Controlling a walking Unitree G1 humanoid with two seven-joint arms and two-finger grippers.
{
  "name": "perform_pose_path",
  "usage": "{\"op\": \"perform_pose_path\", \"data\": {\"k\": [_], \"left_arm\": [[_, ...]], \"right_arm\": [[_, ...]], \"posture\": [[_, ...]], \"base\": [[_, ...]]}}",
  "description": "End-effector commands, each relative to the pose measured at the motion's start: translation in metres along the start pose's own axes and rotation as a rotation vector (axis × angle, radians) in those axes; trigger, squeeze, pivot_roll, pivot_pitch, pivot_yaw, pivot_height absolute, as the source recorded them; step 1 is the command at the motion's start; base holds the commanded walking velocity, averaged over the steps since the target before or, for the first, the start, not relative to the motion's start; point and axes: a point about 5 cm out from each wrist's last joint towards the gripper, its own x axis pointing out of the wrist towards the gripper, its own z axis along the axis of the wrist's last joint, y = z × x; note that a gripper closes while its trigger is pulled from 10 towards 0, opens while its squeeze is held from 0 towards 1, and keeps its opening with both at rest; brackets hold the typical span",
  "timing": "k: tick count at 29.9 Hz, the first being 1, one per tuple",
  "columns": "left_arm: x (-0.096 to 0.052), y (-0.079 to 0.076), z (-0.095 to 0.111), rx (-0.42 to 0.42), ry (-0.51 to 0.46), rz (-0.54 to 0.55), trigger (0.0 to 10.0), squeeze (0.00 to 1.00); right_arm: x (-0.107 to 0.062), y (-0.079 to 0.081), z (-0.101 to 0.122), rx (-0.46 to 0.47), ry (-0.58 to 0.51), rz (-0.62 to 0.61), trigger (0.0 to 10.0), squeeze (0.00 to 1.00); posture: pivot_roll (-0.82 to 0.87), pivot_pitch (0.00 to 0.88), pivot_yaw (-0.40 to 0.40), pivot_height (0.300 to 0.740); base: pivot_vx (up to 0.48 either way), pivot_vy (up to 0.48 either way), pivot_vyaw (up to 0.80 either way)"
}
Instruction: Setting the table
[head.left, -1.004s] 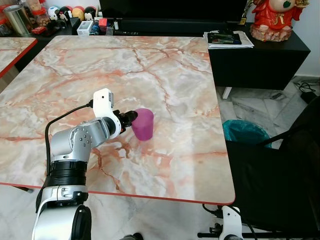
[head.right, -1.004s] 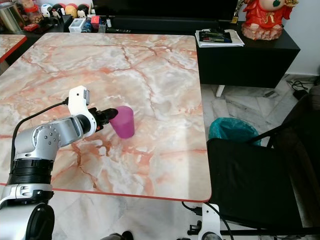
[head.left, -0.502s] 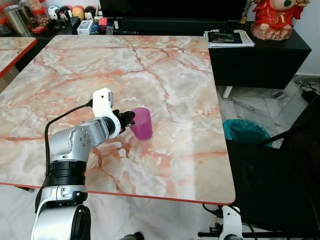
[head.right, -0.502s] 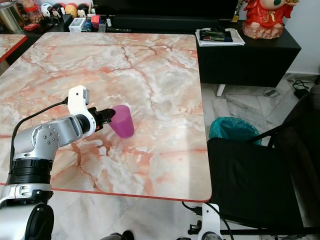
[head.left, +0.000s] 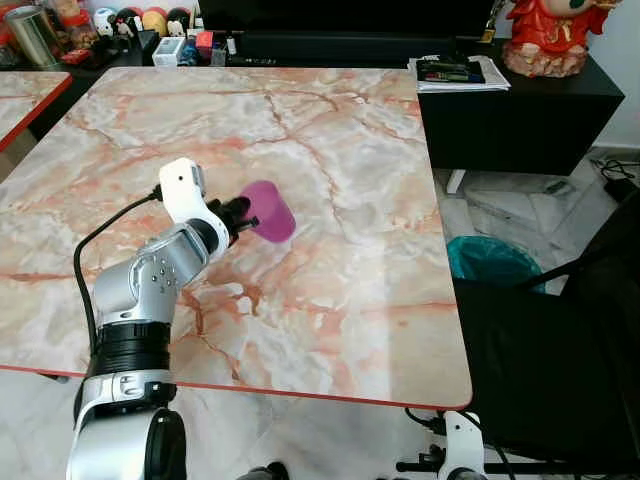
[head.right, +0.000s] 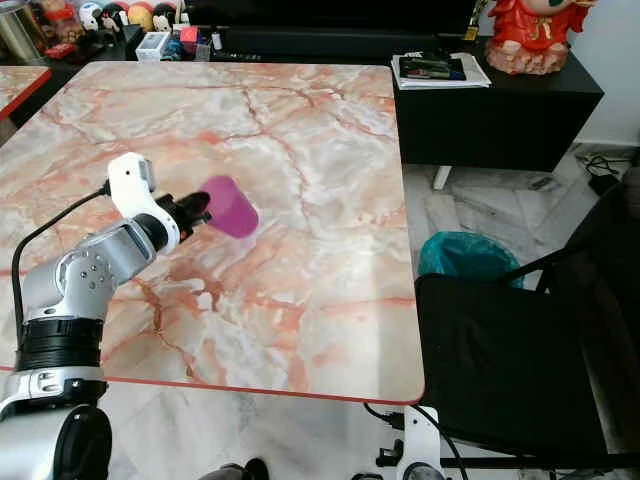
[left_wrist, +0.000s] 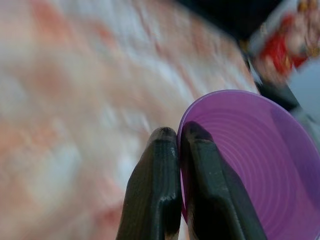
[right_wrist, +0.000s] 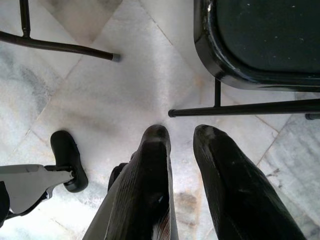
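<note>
Above the table (head.left: 340, 250), our left gripper (head.left: 243, 217), fingers pinched on the cup's (head.left: 268, 210) rim, has lifted it off the marble and tipped it sideways, so we judge placement still pending; our right gripper (right_wrist: 182, 150) hangs narrowly parted.

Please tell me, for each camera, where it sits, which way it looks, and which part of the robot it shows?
Head eyes: look down at the marble-patterned table; left arm carrying the tilted purple plastic cup.
Left wrist: looks along the left gripper, jaws pinching the cup rim; shares cup with head.
Right wrist: right gripper hangs idle, facing grey floor tiles and black chair, jaws slightly apart.
</note>
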Motion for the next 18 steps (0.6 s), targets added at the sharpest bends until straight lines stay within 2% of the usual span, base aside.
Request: {"op": "perform_pose_path", "data": {"k": [1, 2, 4, 9, 14, 15, 18], "left_arm": [[-0.002, -0.001, 0.014, 0.100, -0.093, 0.035, 10.0, 0.00], [-0.003, -0.003, 0.015, 0.204, -0.141, 0.045, 10.0, 0.00], [-0.004, -0.010, 0.013, 0.297, -0.187, 0.017, 10.0, 0.00], [-0.006, -0.018, 0.015, 0.357, -0.280, -0.008, 10.0, 0.00], [-0.007, -0.019, 0.022, 0.429, -0.356, 0.025, 10.0, 0.00], [-0.007, -0.017, 0.025, 0.463, -0.384, 0.045, 10.0, 0.00], [-0.007, -0.017, 0.026, 0.466, -0.403, 0.048, 10.0, 0.00]], "right_arm": [[-0.001, 0.000, -0.006, 0.019, 0.012, -0.001, 10.0, 0.00], [-0.001, 0.000, -0.005, 0.026, 0.006, 0.000, 10.0, 0.00], [-0.001, 0.000, -0.006, 0.036, 0.001, -0.003, 10.0, 0.00], [-0.001, -0.002, -0.006, 0.034, 0.007, -0.024, 10.0, 0.00], [-0.002, -0.004, -0.008, 0.037, 0.018, -0.056, 10.0, 0.00], [-0.002, -0.005, -0.009, 0.039, 0.024, -0.065, 10.0, 0.00], [-0.002, -0.005, -0.009, 0.041, 0.027, -0.070, 10.0, 0.00]], "posture": [[0.01, 0.102, 0.023, 0.740], [0.00, 0.098, 0.023, 0.740], [0.00, 0.093, 0.021, 0.740], [0.00, 0.087, 0.020, 0.740], [0.00, 0.073, 0.018, 0.740], [0.00, 0.073, 0.018, 0.740], [0.00, 0.073, 0.018, 0.740]], "base": [[0.000, 0.000, 0.00], [0.000, 0.000, 0.00], [0.000, 0.000, 0.00], [0.000, 0.000, 0.00], [0.000, 0.000, 0.00], [0.000, 0.255, 0.00], [0.000, 0.255, 0.00]]}}
